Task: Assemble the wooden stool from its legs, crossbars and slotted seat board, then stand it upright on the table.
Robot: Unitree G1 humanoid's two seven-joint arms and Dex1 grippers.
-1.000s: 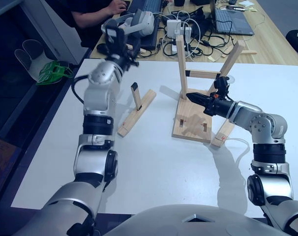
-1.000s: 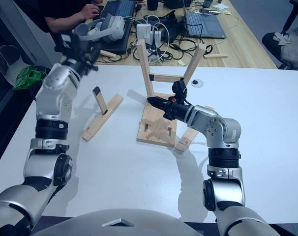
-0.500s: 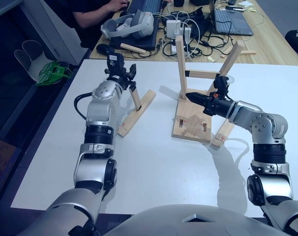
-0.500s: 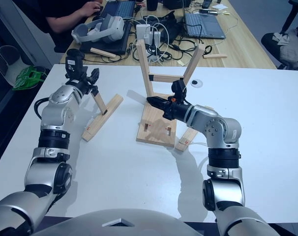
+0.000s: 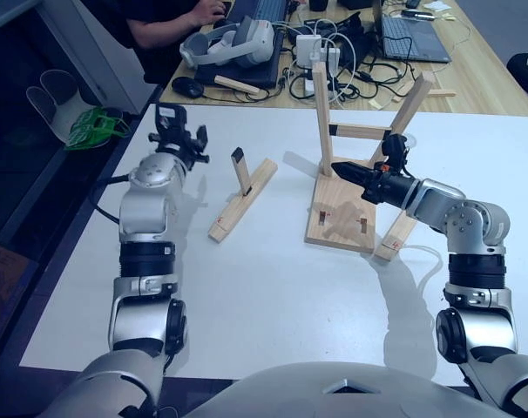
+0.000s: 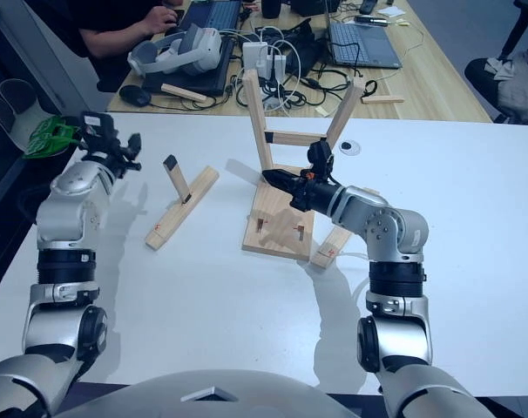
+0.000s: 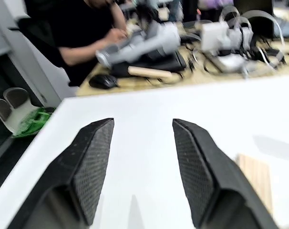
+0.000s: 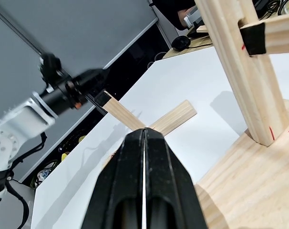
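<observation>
White table (image 5: pixel 273 296): seat board (image 5: pixel 338 228) flat mid-table, two legs (image 5: pixel 321 122) upright in it, crossbar (image 5: pixel 360 131) joining them. Right gripper (image 8: pixel 143 136) pinched closed, empty, beside leg base. Left gripper (image 7: pixel 142 122) part open, empty, over far-left corner.

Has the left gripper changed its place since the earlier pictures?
Yes. The left gripper has drawn away from the loose leg, toward the left edge of the table.

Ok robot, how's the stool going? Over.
Left hand open, empty. Right hand shut, empty, by upright leg. Seat board holds two legs; loose leg lies beside. Nothing blocking.
</observation>
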